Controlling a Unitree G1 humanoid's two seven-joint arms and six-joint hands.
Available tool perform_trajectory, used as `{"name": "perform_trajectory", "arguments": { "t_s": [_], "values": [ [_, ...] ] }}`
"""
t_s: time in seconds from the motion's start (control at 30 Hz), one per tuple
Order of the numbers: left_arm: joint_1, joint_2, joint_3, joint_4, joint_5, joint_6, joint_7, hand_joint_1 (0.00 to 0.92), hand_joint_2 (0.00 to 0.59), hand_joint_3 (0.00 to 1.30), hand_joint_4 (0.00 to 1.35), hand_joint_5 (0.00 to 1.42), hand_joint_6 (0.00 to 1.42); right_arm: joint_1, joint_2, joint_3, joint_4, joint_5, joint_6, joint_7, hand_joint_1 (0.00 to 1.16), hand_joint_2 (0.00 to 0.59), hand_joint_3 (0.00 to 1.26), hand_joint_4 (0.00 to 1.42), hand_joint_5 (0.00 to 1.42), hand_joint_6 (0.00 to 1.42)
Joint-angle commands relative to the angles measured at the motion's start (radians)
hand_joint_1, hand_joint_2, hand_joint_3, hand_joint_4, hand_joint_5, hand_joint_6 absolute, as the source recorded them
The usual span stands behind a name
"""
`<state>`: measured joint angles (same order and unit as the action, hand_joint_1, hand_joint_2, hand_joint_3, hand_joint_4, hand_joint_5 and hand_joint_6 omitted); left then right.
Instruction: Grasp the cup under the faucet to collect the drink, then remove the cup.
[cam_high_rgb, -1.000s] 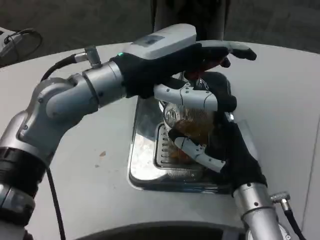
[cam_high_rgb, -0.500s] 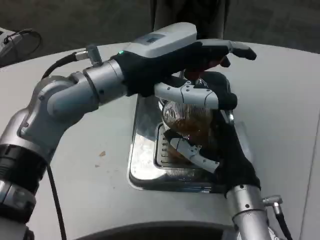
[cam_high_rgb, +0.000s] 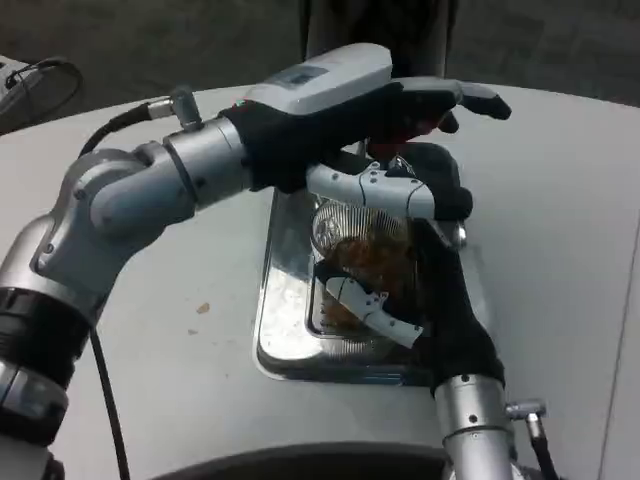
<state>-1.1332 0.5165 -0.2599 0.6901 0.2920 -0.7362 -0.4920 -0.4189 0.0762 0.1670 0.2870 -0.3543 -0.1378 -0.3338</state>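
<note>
A clear ribbed cup (cam_high_rgb: 362, 240) with brown drink in it stands tilted over the metal drip tray (cam_high_rgb: 283, 330). My right hand (cam_high_rgb: 440, 300) grips it from the right side, fingers wrapped round its front. Just behind the cup is the black faucet (cam_high_rgb: 440, 160) with a red handle (cam_high_rgb: 428, 124). My left hand (cam_high_rgb: 335, 105) lies on top of the faucet, its fingers (cam_high_rgb: 470, 98) stretched flat over the red handle and its thumb across above the cup's rim. The spout itself is hidden by that hand.
The drip tray has a slotted grate (cam_high_rgb: 325, 300) and wet, shiny walls. The white round table (cam_high_rgb: 180, 340) spreads to the left and right of it. A black cable (cam_high_rgb: 105, 400) hangs beside my left forearm.
My right hand has drawn the cup a little to the left and nearer to me, and its forearm has swung left. My left hand has stayed on the faucet.
</note>
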Motion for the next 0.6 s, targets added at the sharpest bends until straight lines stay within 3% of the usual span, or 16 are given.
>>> {"name": "perform_trajectory", "arguments": {
  "t_s": [0.03, 0.4, 0.6],
  "values": [
    [0.042, 0.023, -0.005, -0.004, 0.034, 0.049, -0.01, 0.0, 0.093, 0.19, 0.15, 0.26, 0.18, 0.023, 0.026, 0.013, -0.012, -0.014, -0.007, -0.031, 0.75, 0.247, 0.25, 0.31, 0.37, 0.1],
    [0.095, 0.018, 0.076, -0.067, -0.065, 0.12, 0.004, 0.0, 0.095, 0.09, 0.11, 0.25, 0.16, 0.027, 0.065, 0.024, -0.011, -0.045, 0.011, -0.102, 0.77, 0.256, 0.31, 0.37, 0.44, 0.12],
    [0.12, -0.008, 0.134, -0.081, -0.148, 0.122, 0.022, 0.0, 0.089, 0.08, 0.1, 0.26, 0.17, 0.015, 0.063, 0.025, -0.003, -0.045, 0.013, -0.115, 0.78, 0.265, 0.33, 0.4, 0.48, 0.13]
  ]
}}
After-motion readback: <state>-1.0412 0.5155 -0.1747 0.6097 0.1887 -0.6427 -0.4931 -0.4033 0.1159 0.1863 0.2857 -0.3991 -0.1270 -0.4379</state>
